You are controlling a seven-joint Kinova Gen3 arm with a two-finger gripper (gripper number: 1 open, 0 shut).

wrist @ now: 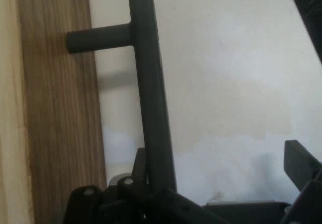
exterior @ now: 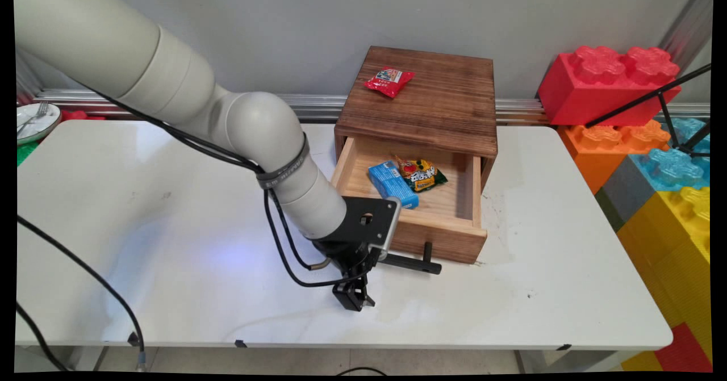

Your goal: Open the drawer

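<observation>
The tool (exterior: 353,296) hangs low over the white counter (exterior: 170,210), spread wide and gripping nothing. In the hand view the black T-bar handle (wrist: 151,93) runs up from just beside one finger (wrist: 140,163), while the other finger (wrist: 299,161) stands well apart from it across bare counter. The handle belongs to the wooden drawer (exterior: 437,236), which stands pulled out just behind the tool, its front board right beside the handle's stem.

Risks, as a judgement:
- The bar sits hard to one side of the gap, not centred. If the tool clenches here, it may drag the bar sideways or catch only its end.
- The tool is close to the counter, so any further drop may scrape it.
- A black cable (exterior: 284,245) loops right beside the tool and could snag on the handle.
- A shove on the drawer could shift the blue packet (exterior: 393,183) and the yellow snack packet (exterior: 421,175) inside, or slide the whole wooden cabinet (exterior: 431,97) with the red packet (exterior: 389,81) on top.
</observation>
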